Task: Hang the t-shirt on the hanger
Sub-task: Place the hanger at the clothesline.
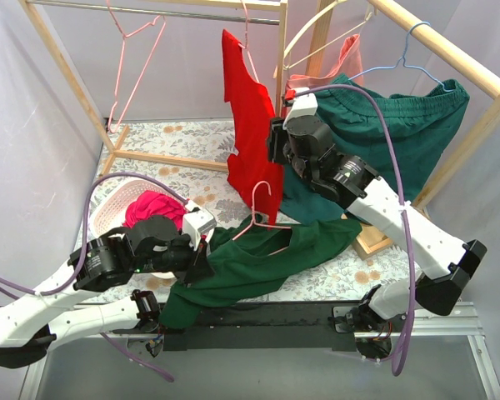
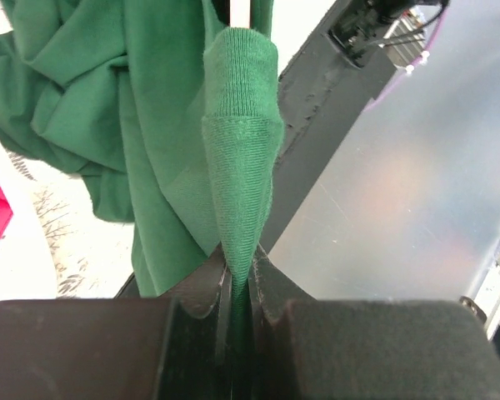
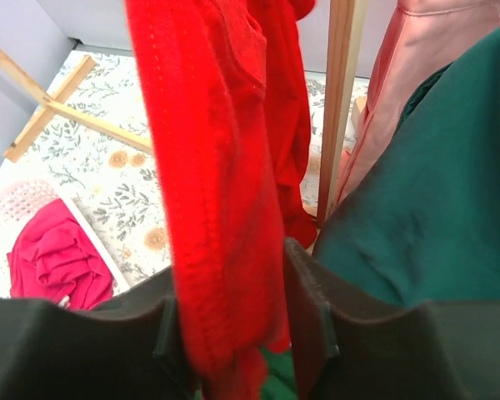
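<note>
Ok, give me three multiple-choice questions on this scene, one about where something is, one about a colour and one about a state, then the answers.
1. Where does the magenta cloth lie?
A) in the pale basket
B) between the right jaws
C) between the left jaws

2. What colour is the fabric between the right jaws?
A) green
B) red
C) magenta

3. How do the left jaws stand?
A) open and empty
B) shut on the basket rim
C) shut on the green t-shirt

Answers:
1 A, the top view shows it bundled inside the basket.
2 B, the right wrist view shows cloth of the red t-shirt filling the gap.
3 C, the left wrist view shows a green fold pinched between them.
</note>
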{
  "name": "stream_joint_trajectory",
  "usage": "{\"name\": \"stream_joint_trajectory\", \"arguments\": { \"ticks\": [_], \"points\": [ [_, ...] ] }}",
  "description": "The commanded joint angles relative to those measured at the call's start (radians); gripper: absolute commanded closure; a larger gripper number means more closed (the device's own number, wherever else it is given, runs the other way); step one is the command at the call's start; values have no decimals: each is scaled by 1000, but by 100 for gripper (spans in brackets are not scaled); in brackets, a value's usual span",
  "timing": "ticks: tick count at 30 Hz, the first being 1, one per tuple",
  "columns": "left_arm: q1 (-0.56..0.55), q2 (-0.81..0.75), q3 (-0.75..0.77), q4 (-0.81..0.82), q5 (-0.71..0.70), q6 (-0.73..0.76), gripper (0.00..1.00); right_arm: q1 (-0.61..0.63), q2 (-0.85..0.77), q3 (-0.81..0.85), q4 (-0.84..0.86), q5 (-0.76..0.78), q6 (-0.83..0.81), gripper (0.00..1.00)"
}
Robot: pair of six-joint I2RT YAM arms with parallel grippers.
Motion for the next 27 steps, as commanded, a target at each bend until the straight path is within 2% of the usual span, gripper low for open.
{"name": "stream_joint_trajectory", "arguments": {
  "ticks": [1, 6, 8, 12, 19, 27],
  "points": [
    [2, -19, 80, -1, -98, -51, 100, -4, -41, -23, 52, -27, 1, 63],
    [2, -65, 164, 21, -228, -88, 100, -24, -44, -35, 52, -30, -6, 74],
    [2, -68, 219, 4, -267, -95, 100, -35, -40, -41, 52, -43, -11, 75],
    [2, -54, 310, -80, -296, -84, 100, -47, -28, -47, 52, -59, -17, 75],
    [2, -52, 509, -182, -265, -16, 100, -83, 5, -58, 52, -115, -22, 73],
    [2, -26, 709, -309, -354, -27, 100, -99, 5, -70, 52, -122, -11, 71]
  ]
}}
